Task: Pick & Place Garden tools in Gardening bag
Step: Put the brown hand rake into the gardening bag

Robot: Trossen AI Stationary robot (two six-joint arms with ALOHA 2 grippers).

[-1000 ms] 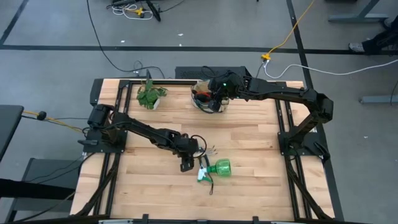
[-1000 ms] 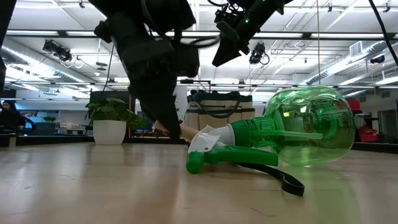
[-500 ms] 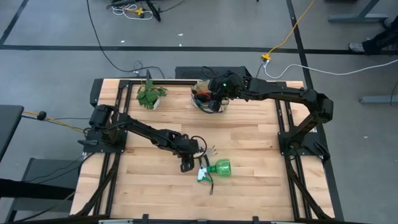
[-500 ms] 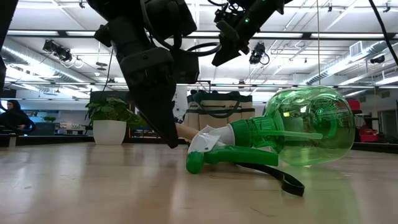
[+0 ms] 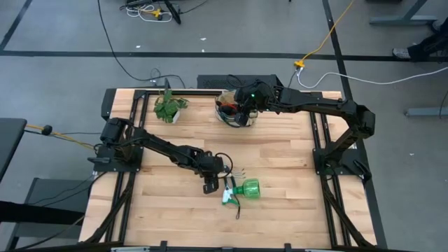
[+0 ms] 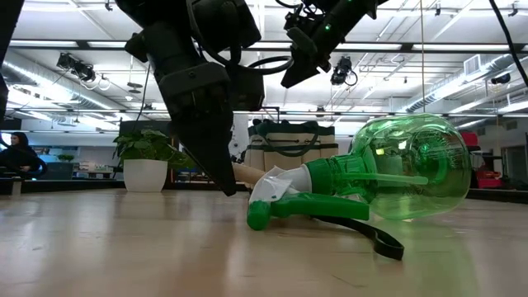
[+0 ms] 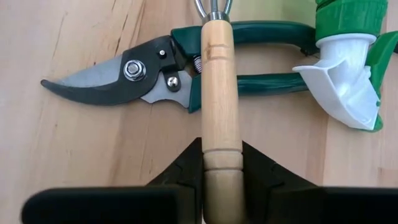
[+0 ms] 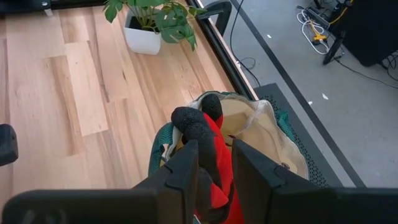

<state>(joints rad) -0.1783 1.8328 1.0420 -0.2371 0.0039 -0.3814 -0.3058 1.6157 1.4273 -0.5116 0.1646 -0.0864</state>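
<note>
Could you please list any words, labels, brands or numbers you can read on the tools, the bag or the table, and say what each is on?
None can be read.
Pruning shears: bare blade and pivot bolt, no marking.
Wooden handle in the left gripper: only a turned groove.
Spray bottle: no label showing.
Gardening bag and the glove at the right gripper: no print visible.

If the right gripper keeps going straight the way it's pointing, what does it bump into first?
Probably the gardening bag: the right gripper, part open around a red-and-black glove, points into its open mouth. Depth is unclear.
</note>
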